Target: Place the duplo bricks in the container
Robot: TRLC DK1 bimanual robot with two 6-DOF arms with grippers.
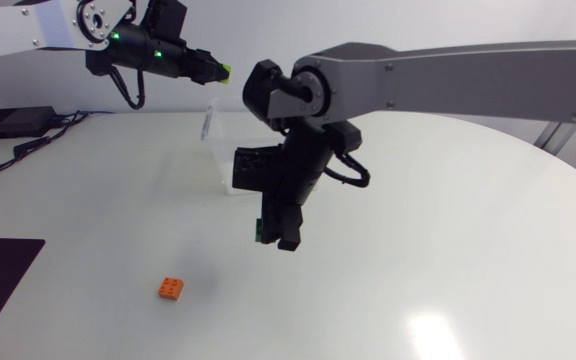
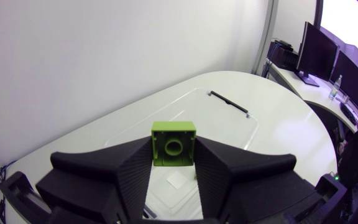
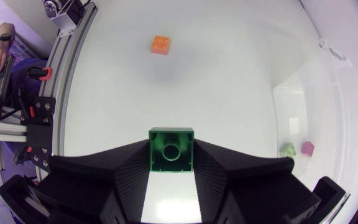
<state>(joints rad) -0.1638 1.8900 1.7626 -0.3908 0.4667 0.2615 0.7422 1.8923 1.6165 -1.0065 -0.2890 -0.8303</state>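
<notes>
My left gripper (image 1: 208, 68) was clamped on a lime-green plastic brick (image 2: 173, 144), my right gripper (image 1: 280, 238) on a dark-green plastic brick (image 3: 171, 149).

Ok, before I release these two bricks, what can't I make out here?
- Head view: right arm hides part of the clear container; contents unseen.
- Head view: right gripper covers most of the dark green brick.
- Left wrist view: left gripper and lime brick hide the container floor beneath.
- Right wrist view: pink brick and pale green brick inside, too small for detail.
</notes>
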